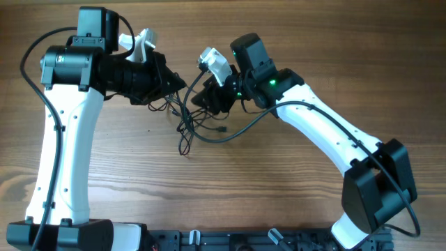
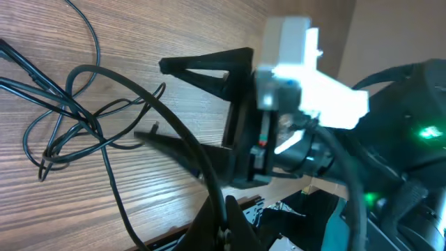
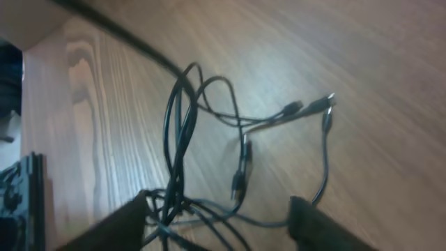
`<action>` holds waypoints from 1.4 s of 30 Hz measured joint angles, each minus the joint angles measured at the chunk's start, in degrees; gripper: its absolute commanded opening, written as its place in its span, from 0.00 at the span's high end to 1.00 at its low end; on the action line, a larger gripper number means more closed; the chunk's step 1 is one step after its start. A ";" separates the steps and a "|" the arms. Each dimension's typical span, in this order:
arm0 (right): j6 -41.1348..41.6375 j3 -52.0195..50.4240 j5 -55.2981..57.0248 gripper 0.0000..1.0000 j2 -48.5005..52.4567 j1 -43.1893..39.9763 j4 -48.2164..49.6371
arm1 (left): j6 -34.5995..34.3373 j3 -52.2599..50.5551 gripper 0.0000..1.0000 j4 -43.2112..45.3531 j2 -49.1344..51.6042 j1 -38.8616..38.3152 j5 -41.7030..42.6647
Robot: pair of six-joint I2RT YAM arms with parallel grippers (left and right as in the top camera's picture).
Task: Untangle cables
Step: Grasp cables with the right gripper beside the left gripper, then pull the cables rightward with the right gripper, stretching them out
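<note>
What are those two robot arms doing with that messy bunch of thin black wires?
They are trying to untangle the cables on the wooden table. The left gripper is pinched shut on what looks like one strand of the bunch. The right gripper is open, straddling the tangle. The cables are bunched and crossed over each other, so the job is not done yet.

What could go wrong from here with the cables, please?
The open right end effector straddles several strands of the cables; closing may pinch more than one and tighten the tangle. The shut left end effector sits very close, so they could collide. The right arm's thicker cable droops beside the bunch and may snag.
</note>
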 measured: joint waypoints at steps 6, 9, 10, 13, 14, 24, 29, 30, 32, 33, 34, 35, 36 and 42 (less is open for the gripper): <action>20.39 0.00 1.68 0.23 0.22 0.11 -5.25 | -1.33 0.00 0.96 0.13 0.00 0.00 -2.21; 32.37 -0.02 1.09 0.21 -0.24 0.09 -6.95 | -3.23 0.00 0.96 0.72 0.00 0.00 -6.36; 34.36 -0.04 1.03 0.20 -0.83 -0.02 -7.74 | -3.69 0.00 0.96 1.14 0.00 0.00 -7.15; 40.48 -0.04 1.75 0.24 -4.09 -0.20 -10.99 | -6.10 0.00 0.96 2.19 0.00 0.00 -8.02; 44.63 -0.24 3.98 0.31 -4.42 0.44 -10.86 | -6.67 0.00 0.96 2.43 0.00 0.00 -7.96; 65.75 -4.66 10.23 0.40 0.76 5.84 -0.98 | -10.51 0.00 0.96 3.67 0.00 0.00 -6.14; 69.09 -4.70 14.60 0.50 3.13 6.38 4.09 | -11.78 0.00 0.96 3.69 0.00 0.00 -4.42; 69.42 -4.72 15.23 0.60 3.23 6.40 4.72 | -11.80 0.00 0.96 3.69 0.00 0.00 -4.07; 69.85 -4.72 16.35 0.89 3.23 6.40 6.32 | -11.82 0.00 0.96 3.67 0.00 0.00 -3.52; 70.01 -4.72 17.07 0.96 3.23 6.40 6.51 | -11.87 0.00 0.96 3.67 0.00 0.00 -3.15; 69.90 -4.72 18.05 0.96 3.23 6.40 6.54 | -11.96 0.00 0.96 3.67 0.00 0.00 -2.97; 70.07 -4.72 19.02 0.96 3.26 6.40 6.54 | -11.98 0.00 0.96 3.67 0.00 0.00 -2.95; 69.83 -4.72 19.78 0.96 3.26 6.38 6.51 | -11.98 0.00 0.96 3.67 0.00 0.00 -2.89; 64.46 -5.14 17.09 0.96 -5.70 0.61 6.21 | -11.56 0.00 0.96 3.61 0.02 -0.04 -18.45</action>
